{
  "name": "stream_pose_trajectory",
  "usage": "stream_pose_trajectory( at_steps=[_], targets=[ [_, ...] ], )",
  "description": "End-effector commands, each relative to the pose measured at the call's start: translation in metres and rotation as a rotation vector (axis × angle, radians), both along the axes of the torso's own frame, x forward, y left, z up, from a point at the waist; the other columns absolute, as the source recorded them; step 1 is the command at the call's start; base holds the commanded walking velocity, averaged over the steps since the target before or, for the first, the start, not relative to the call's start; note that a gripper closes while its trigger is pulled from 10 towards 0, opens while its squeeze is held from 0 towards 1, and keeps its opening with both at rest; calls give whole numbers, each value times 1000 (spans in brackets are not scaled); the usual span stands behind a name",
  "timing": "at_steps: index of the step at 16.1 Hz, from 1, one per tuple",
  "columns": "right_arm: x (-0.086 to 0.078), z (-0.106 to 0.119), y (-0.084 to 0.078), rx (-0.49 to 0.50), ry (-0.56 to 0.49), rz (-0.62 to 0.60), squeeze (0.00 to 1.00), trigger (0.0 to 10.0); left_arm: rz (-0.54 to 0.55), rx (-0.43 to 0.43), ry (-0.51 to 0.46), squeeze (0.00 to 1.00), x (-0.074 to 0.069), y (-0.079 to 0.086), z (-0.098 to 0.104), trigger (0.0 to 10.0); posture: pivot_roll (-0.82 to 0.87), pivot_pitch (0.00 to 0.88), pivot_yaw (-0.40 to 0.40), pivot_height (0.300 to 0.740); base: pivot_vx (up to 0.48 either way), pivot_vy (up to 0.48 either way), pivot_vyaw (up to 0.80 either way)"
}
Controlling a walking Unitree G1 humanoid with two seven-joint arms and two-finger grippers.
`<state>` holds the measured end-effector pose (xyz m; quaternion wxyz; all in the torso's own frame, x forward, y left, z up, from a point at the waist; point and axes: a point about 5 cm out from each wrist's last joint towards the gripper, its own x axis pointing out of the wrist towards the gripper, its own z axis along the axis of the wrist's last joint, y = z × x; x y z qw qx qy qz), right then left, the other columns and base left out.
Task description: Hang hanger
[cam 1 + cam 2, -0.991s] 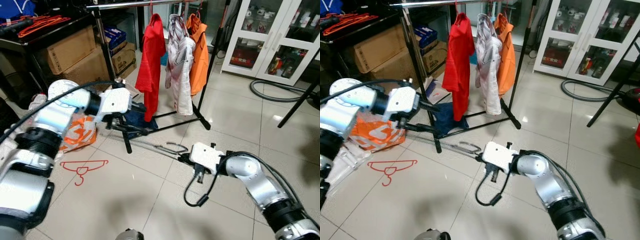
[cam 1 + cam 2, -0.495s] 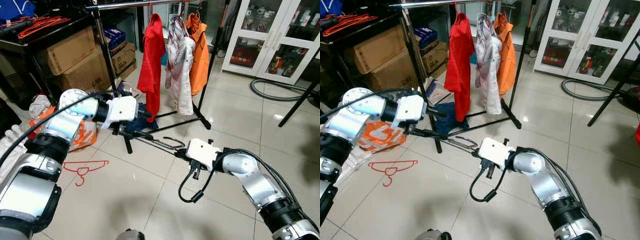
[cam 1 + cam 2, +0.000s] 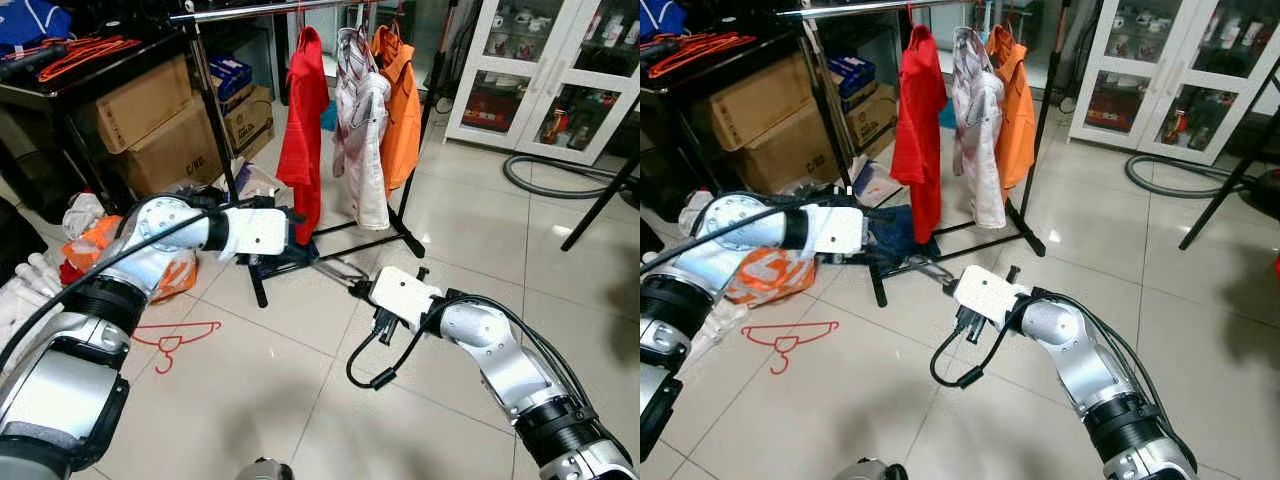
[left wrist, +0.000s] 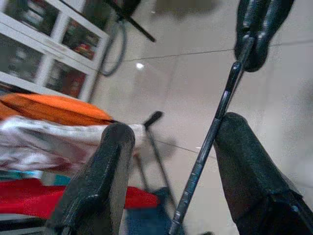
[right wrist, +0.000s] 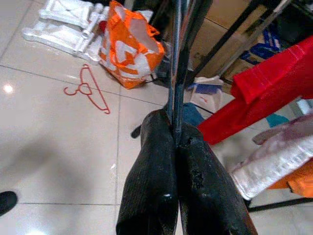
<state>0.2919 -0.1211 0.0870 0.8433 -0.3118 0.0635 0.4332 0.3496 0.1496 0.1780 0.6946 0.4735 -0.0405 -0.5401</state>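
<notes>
Fingers of the right gripper [image 5: 175, 142] are clamped on a metal hanger [image 4: 215, 122]. Left gripper [image 4: 168, 171] fingers stand apart around its wire, near the clothes rack [image 3: 250, 10].

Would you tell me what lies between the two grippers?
The metal hanger spans them in the left eye view: right gripper pinches it, left gripper straddles it.

two silver arms with black ribbed joint rings are seen, each ended by a white boxy wrist housing. a black cable is looped under the right gripper [image 3: 352, 287]. the left gripper [image 3: 300, 252] carries long black fingers [image 4: 100, 191], matte and rounded.
</notes>
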Motion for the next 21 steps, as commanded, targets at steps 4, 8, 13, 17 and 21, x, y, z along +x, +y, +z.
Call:
stream_pose_trajectory(
  at_steps=[4, 8, 13, 17, 21],
  targets=[
    [-2, -3, 3, -36, -47, 16, 0, 0, -92, -65, -95, 0, -6, -18, 22, 10000, -130, 0, 108, 740, 0, 0, 0],
    [-2, -9, 1, -49, -37, -4, 0, 0, -144, -191, -39, 0, -16, -27, 34, 10000, -125, 0, 105, 740, 0, 0, 0],
    [3, -17, -1, 34, 62, -123, 0, 0, -93, -224, -16, 0, -19, -24, 28, 10000, -121, 0, 99, 740, 0, 0, 0],
    [17, -12, 2, 277, 150, -383, 0, 0, 139, -422, -142, 0, -1, -18, 50, 10000, -117, 0, 99, 740, 0, 0, 0],
    [25, -12, 5, 432, 223, -542, 0, 0, 315, -592, -233, 0, 5, -20, 54, 10000, -110, 0, 89, 740, 0, 0, 0]
  ],
)
